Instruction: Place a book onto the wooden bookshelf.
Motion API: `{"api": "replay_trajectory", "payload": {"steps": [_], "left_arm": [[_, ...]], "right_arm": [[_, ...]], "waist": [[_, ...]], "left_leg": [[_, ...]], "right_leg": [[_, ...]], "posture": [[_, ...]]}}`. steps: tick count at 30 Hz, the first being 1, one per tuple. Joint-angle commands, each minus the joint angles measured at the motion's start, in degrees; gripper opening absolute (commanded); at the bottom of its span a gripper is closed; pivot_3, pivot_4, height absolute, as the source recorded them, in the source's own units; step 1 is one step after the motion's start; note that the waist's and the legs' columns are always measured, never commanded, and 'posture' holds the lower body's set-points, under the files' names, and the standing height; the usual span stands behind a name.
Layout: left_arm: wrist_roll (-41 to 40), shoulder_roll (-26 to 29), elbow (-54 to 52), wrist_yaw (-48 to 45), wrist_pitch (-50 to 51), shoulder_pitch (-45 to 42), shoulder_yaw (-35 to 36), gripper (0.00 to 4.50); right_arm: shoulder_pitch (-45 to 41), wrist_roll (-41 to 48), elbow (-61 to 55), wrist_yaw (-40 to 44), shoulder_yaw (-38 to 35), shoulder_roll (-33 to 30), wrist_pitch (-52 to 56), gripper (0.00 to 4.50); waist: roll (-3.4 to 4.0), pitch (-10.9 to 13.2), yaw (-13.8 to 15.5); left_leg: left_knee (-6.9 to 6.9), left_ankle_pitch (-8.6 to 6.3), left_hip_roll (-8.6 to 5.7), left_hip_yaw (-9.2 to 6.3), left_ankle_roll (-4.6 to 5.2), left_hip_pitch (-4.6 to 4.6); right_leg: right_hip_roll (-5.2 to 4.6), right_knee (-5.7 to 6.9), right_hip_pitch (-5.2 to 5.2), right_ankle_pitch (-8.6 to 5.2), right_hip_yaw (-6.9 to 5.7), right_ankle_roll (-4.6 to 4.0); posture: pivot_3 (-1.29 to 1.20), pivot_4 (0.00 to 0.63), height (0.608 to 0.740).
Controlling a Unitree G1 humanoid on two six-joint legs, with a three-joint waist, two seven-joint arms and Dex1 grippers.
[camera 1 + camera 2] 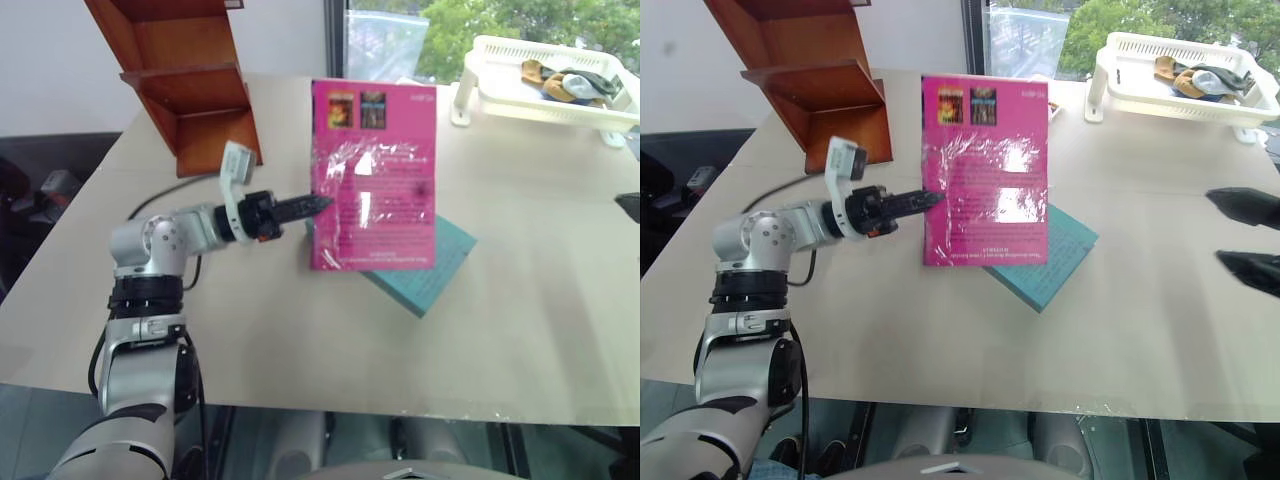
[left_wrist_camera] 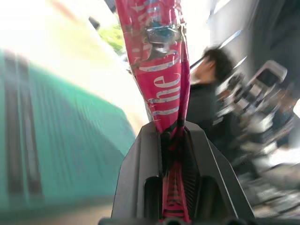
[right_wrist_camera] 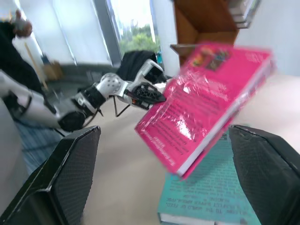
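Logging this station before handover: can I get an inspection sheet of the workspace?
Surface: beige table, bare near the front edge.
Job's things: pink book lifted, gripped at its side edge; wooden bookshelf at the far left corner.
Clutter: teal book flat under the pink one; white basket tray with small items, far right.
Grippers: left gripper shut on the pink book; right gripper open, holding nothing.
Cables: black cable by the bookshelf.
Surroundings: window with trees; a person in the left wrist view.

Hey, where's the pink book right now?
In the head views the pink book is near the table's middle, shut in the left gripper by its left edge, above the teal book and right of the wooden bookshelf.
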Motion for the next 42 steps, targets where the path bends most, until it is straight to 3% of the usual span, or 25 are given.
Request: {"api": "replay_trajectory", "payload": {"steps": [1,7,14,21,30,33,38,42], "left_arm": [[8.1,4.8,-7.5,0.4,-13.7,-4.3,-3.6,0.09],[21.0,11.4,-7.1,2.6,-32.0,-14.2,-7.8,0.09],[34.2,22.3,7.2,-1.8,-49.0,-25.9,-13.0,0.09],[48.9,24.9,23.1,3.9,-66.0,-33.0,-19.0,0.09],[61.3,27.0,34.3,12.9,-75.3,-37.8,-22.4,0.09],[63.2,27.3,36.5,14.4,-77.9,-38.9,-23.0,0.09],[53.6,22.9,32.3,6.6,-77.6,-36.1,-19.2,0.09],[49.9,20.4,29.3,5.8,-77.8,-35.1,-17.5,0.09]], "right_arm": [[-3.6,0.6,8.3,3.3,-2.8,-2.5,0.6,4.5],[-11.6,1.8,23.2,8.7,-4.0,-4.1,2.2,4.5],[-18.2,-1.5,32.9,12.9,1.0,-7.2,0.6,4.5],[-22.1,-2.1,32.7,12.9,6.4,-5.1,-0.9,4.5],[-23.1,-1.9,33.7,12.9,8.8,-4.1,-1.0,4.5],[-23.4,-2.1,33.9,12.9,9.3,-3.8,-1.4,4.5],[-23.6,-2.6,34.3,12.9,9.0,-3.6,-2.2,4.5],[-23.9,-3.0,34.8,12.9,8.8,-4.2,-2.2,4.5]], "waist": [[0.05,0.0,-0.1],[0.13,0.0,-0.2],[0.42,0.3,-1.0],[0.57,0.3,-0.8],[0.56,0.4,-0.8],[0.57,0.4,-0.9],[0.54,0.4,-0.7],[0.56,0.5,-0.2]], "left_leg": [[0.0,0.0,0.0,0.01,0.0,0.0],[0.01,0.0,0.01,0.08,0.01,0.01],[-0.06,-0.01,0.06,0.19,0.02,0.03],[-0.03,-0.01,0.06,0.2,0.03,0.02],[0.05,0.0,0.06,0.22,0.02,-0.65],[0.15,0.01,0.06,0.24,0.02,-0.86],[0.19,0.01,0.08,0.25,0.02,-0.87],[0.49,0.01,0.07,0.19,0.02,-0.96]], "right_leg": [[0.03,-0.01,0.0,0.0,0.01,0.0],[0.12,-0.02,-0.02,0.0,0.06,0.01],[0.26,-0.05,-0.1,-0.01,0.2,0.02],[0.27,0.01,-0.12,-0.02,0.23,0.03],[0.27,0.17,-0.83,-0.01,0.25,0.03],[0.27,0.29,-1.08,-0.01,0.26,0.04],[0.29,0.37,-1.1,-0.01,0.26,0.04],[0.25,0.54,-1.09,-0.01,0.2,0.04]], "posture": [[0.0,0.15,0.74],[0.0,0.15,0.74],[0.0,0.15,0.74],[0.0,0.15,0.74],[0.0,0.15,0.74],[0.0,0.15,0.74],[0.0,0.15,0.74],[0.0,0.15,0.74]]}}
